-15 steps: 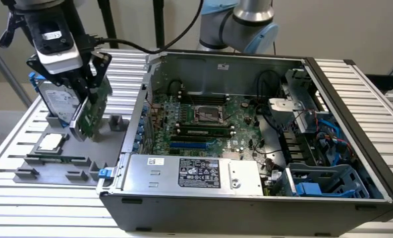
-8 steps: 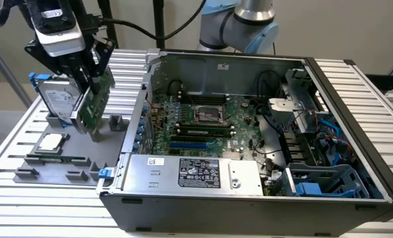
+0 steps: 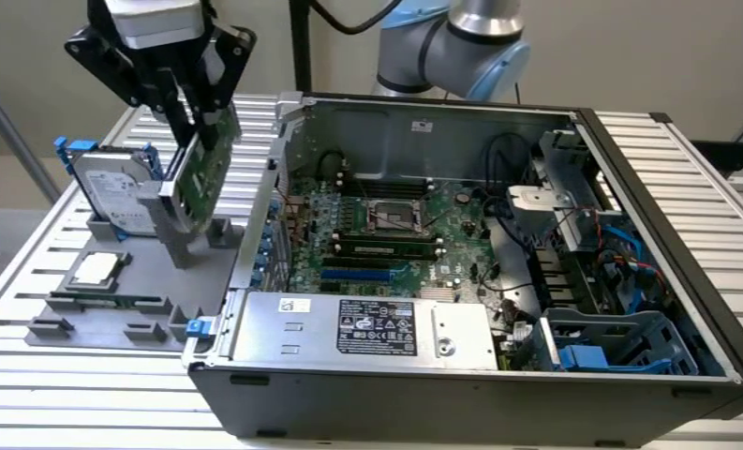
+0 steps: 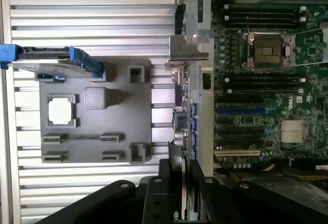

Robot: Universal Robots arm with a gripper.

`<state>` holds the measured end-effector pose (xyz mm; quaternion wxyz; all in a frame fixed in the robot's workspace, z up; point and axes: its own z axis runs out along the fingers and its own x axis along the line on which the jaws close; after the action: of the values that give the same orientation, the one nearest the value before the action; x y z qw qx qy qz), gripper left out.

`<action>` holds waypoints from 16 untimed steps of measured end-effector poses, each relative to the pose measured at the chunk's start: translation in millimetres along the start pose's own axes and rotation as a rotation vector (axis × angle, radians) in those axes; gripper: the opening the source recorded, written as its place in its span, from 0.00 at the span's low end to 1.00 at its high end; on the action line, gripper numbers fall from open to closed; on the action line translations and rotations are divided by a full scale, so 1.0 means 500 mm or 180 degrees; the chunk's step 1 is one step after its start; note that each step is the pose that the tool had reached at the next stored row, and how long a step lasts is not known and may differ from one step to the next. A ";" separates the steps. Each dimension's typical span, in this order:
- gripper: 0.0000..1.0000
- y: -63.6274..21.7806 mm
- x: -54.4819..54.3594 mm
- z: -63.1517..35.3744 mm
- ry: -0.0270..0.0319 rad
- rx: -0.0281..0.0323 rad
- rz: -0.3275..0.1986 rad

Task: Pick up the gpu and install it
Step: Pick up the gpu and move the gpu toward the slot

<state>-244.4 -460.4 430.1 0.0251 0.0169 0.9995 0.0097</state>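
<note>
The gpu point(image 3: 203, 161) is a green circuit board with a silver end bracket point(image 3: 171, 217). It hangs tilted above the grey fixture point(image 3: 109, 323), just outside the case's wall on the exterior view's left. My gripper point(image 3: 202, 114) is shut on its upper edge. In the wrist view the gpu point(image 4: 179, 126) appears edge-on between my black fingers point(image 4: 166, 175), its bracket point(image 4: 188, 55) at the far end, beside the case wall. The motherboard point(image 3: 390, 230) lies inside the open case with a blue slot point(image 3: 364, 275) near the power supply.
A silver hard drive in a blue frame point(image 3: 109, 187) stands on the fixture beside the gpu. A processor chip point(image 3: 96, 269) and a memory stick point(image 3: 109, 302) lie in the fixture. The power supply point(image 3: 371, 326), cables point(image 3: 521, 234) and the drive cage point(image 3: 615, 342) crowd the case.
</note>
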 end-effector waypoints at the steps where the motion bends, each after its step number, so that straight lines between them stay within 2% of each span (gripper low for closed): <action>1: 0.00 0.000 -0.010 -0.008 0.0004 0.0001 0.0000; 4: 0.00 0.000 -0.038 -0.020 0.0018 0.0000 0.0000; 7: 0.00 -0.001 -0.066 -0.021 0.0027 0.0001 0.0000; 16: 0.00 0.001 -0.147 -0.013 0.0030 0.0001 0.0000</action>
<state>-171.2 -462.6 440.3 0.0204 0.0169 0.9996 0.0096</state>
